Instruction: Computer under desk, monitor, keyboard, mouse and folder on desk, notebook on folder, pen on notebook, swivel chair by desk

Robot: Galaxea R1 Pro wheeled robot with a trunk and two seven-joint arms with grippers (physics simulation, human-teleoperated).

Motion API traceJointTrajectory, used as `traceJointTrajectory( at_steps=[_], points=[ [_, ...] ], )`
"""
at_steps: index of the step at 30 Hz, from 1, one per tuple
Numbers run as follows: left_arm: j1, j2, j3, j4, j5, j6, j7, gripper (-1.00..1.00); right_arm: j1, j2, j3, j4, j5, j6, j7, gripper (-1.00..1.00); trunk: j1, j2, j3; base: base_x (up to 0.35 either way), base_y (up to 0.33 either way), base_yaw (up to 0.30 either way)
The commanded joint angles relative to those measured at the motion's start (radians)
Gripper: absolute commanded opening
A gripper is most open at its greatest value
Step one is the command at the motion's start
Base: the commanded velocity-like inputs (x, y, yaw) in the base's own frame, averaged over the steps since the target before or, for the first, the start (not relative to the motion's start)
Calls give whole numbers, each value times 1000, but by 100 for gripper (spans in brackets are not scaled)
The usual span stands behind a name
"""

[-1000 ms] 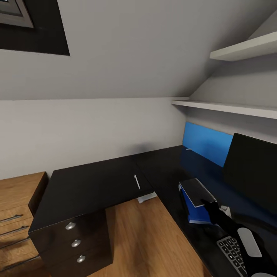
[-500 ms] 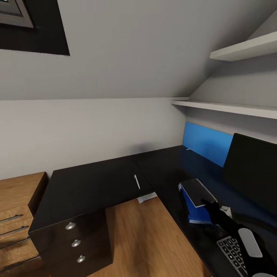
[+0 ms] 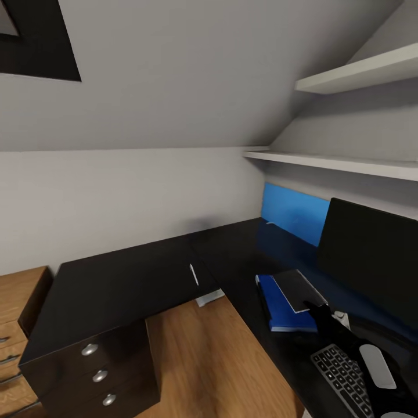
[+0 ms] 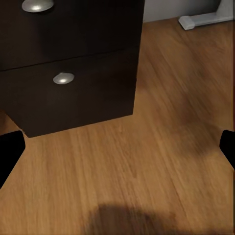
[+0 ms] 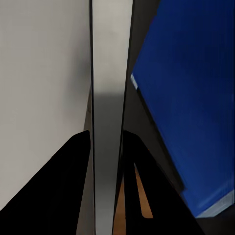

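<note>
The grey notebook (image 3: 297, 289) hangs over the monitor-side part of the blue folder (image 3: 280, 307), which lies flat on the black desk (image 3: 128, 284). My right gripper (image 3: 319, 308) is shut on the notebook's near corner. The right wrist view has the notebook (image 5: 110, 98) edge-on between the right gripper's (image 5: 106, 133) black fingers, with the folder (image 5: 191, 98) beside it. The pen (image 3: 193, 274) lies alone at the desk's inner corner. The monitor (image 3: 371, 261) stands at the right, and the keyboard (image 3: 341, 378) lies before it. My left gripper (image 4: 117, 149) hangs open over the wooden floor.
A dark drawer unit (image 3: 98, 377) (image 4: 73, 73) closes the desk's left end, with a light-wood dresser (image 3: 17, 307) beyond it. Two white wall shelves (image 3: 348, 165) hang above the blue back panel (image 3: 293, 212). A white desk foot (image 3: 209, 299) rests on the floor.
The camera has swung right, so desk, pen and folder sit further left in the picture. The held notebook kept its place with my right gripper, now nearer the folder's monitor side.
</note>
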Motion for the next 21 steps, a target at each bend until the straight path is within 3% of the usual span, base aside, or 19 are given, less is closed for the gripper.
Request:
traceJointTrajectory(
  at_steps=[1,14,21],
  points=[
    [0,0,2,0,-11,-2,10,100,-1,0,-3,0,-2,7,3,-100,0,-1,-1,0,0,-111],
    [0,0,0,0,-12,-9,9,100,-1,2,-2,-1,-1,4,1,-100,0,-1,-1,133,0,-23],
    [0,0,1,0,-10,-10,11,100,-1,5,-2,0,0,-40,-2,-100,0,-1,-1,28,0,-1]
  ],
)
